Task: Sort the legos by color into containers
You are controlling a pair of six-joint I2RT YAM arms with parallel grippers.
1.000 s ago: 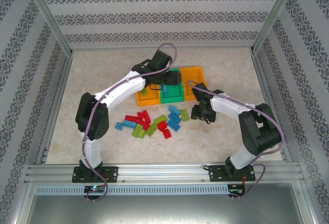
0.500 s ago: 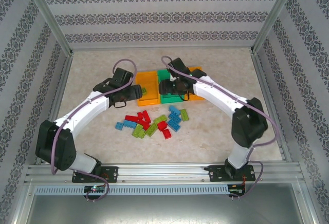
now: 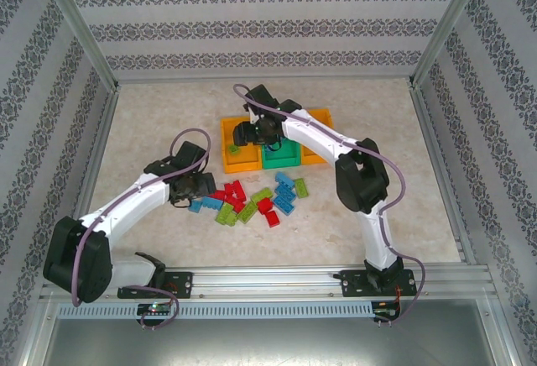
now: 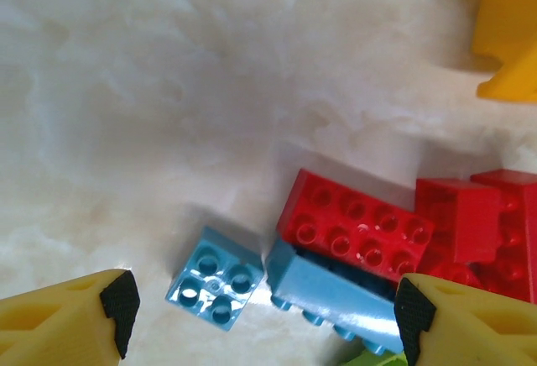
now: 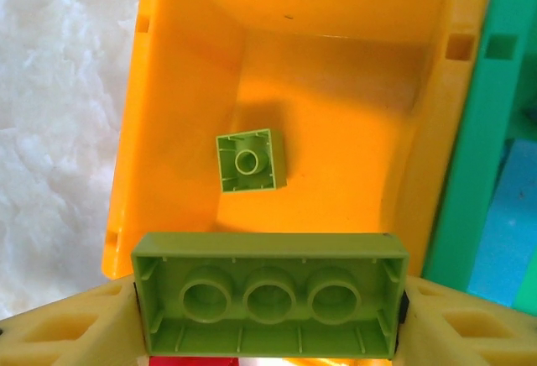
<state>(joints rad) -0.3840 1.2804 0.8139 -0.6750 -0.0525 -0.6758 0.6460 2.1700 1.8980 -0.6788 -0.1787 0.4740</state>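
Lime plastic, hollow side toward the lens: long lime brick (image 5: 268,290), three round tubes showing, clamped end to end between the yellow fingers of the right gripper (image 3: 243,137). Lower edge just inside the frame, with a sliver of red beneath it too small to name. Hangs over the edge of the left orange bin (image 5: 180,131).

Right orange bin (image 3: 312,158) partly covered by the right arm in the top view, contents unreadable. Green bin (image 5: 482,131) seen from the right wrist as one wall plus a strip of light blue inside, cut off at the picture's edge. Inside the left orange bin: one small lime brick (image 5: 250,160), hollow side up, flat on the floor.

Left gripper (image 4: 267,303) spread wide, holding nothing, low over the table (image 3: 168,114) at the left end of the loose pile of legos (image 3: 252,198). Between its black-tipped fingers: small light blue brick (image 4: 216,279), studs up, and long light blue brick (image 4: 336,295) tucked against a red brick (image 4: 357,230).
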